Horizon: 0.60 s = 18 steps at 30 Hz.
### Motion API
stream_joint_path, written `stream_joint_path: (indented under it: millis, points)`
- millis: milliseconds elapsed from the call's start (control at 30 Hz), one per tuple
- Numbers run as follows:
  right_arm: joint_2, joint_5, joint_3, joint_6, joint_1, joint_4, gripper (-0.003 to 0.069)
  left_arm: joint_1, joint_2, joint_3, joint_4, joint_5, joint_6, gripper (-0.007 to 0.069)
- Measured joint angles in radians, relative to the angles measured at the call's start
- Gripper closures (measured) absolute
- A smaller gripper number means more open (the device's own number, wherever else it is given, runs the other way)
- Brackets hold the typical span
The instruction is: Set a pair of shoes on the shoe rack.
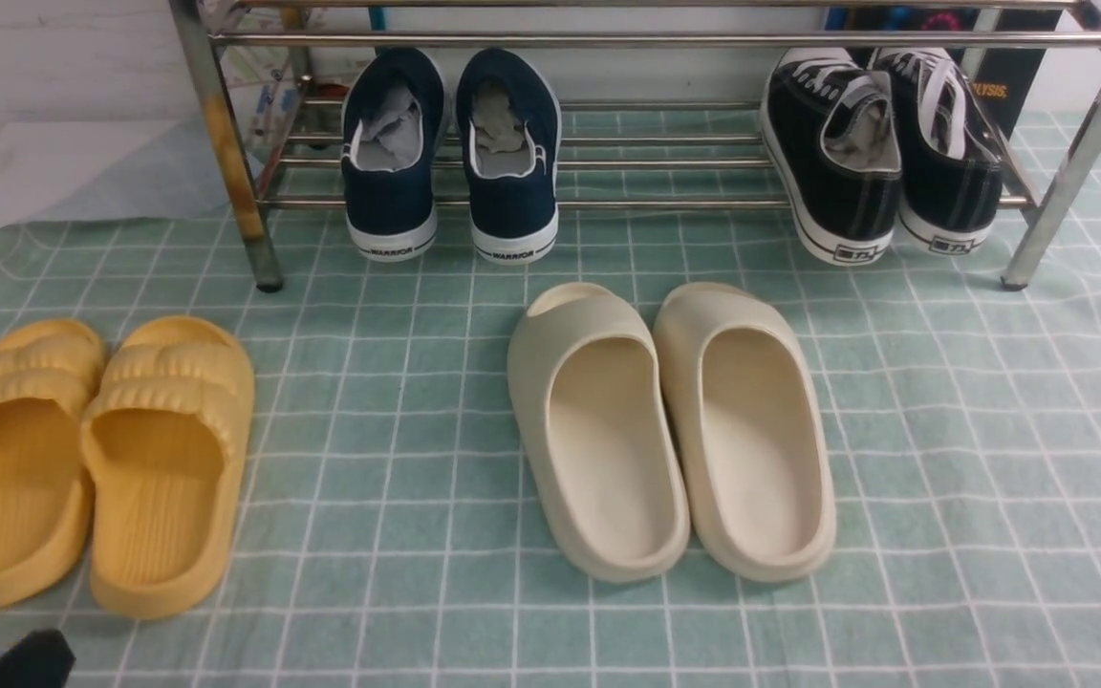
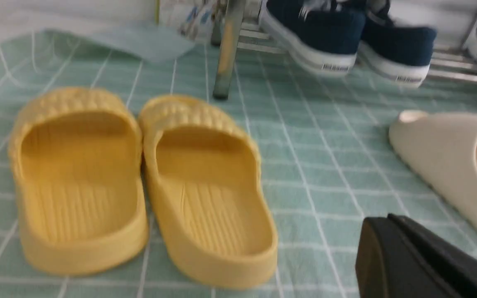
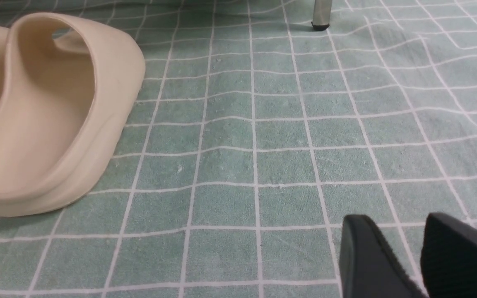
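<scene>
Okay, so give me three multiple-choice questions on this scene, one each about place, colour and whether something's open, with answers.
1. Where are the navy sneakers?
A) On the rack's lower shelf
B) Between the slides
C) On the rack's top bars

2. What colour are the slides nearest the robot's left?
A) Black
B) Cream
C) Yellow

3. How does the right gripper stand?
A) Closed on a slide
B) Open, empty
C) Closed on a sneaker

1 A: both navy sneakers sit across the rack's lower bars.
2 C: those slides are plainly yellow.
3 B: the right gripper's fingertips stand apart with nothing between.
</scene>
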Motion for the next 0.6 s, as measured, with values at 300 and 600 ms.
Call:
stream_joint_path:
  millis: [300,600]
  points:
    - [0.0,0.0,0.0,0.0,0.0,0.0,0.0419,0.0,0.0,0.001,-0.094,0.105,0.116,0.0638]
    - [0.0,0.0,0.0,0.0,0.0,0.0,0.0419,0.0,0.0,0.001,-0.097,0.107,0.117,0.0638]
